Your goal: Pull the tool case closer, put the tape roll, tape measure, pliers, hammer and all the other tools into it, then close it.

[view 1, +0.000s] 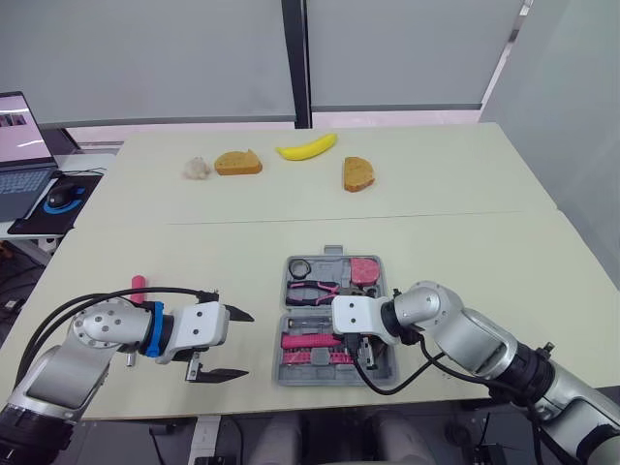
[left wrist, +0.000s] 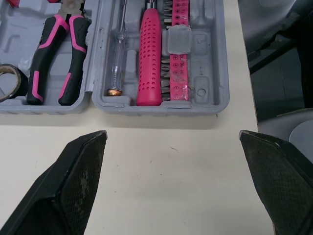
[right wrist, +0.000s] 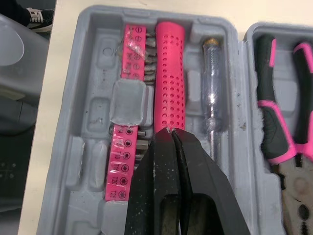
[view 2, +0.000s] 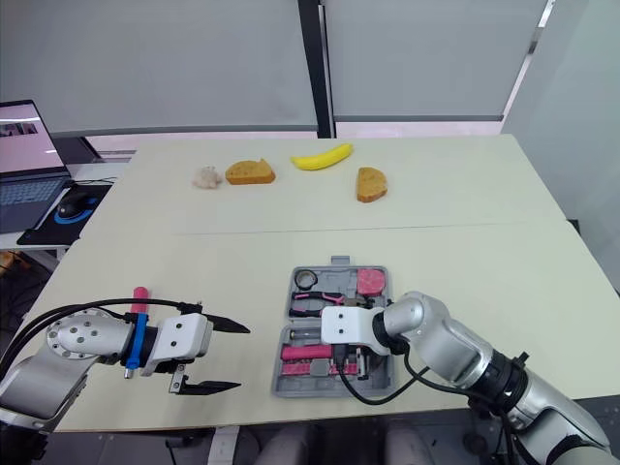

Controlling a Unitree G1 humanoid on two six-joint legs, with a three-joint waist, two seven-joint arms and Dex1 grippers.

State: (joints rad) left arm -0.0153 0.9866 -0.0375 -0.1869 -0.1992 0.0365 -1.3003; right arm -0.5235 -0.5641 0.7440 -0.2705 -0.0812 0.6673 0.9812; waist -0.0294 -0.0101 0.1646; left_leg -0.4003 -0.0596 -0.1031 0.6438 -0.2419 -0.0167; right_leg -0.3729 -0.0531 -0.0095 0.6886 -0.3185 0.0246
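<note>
while the tool case (left wrist: 205,58) holds pliers (left wrist: 45,56) and tape roll (left wrist: 19,81), left hand (view 1: 247,344) gapes, right hand (right wrist: 171,133) pinches closed.

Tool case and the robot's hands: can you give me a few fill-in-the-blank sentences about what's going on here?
The grey tool case lies ___ on the table. The left gripper, fingers apart, holds ___. The right gripper is shut, its tip over a dotted ___ handle in the case. Far across the table, a ___ lies between two bread slices.
Missing words: open, nothing, pink, banana.
</note>
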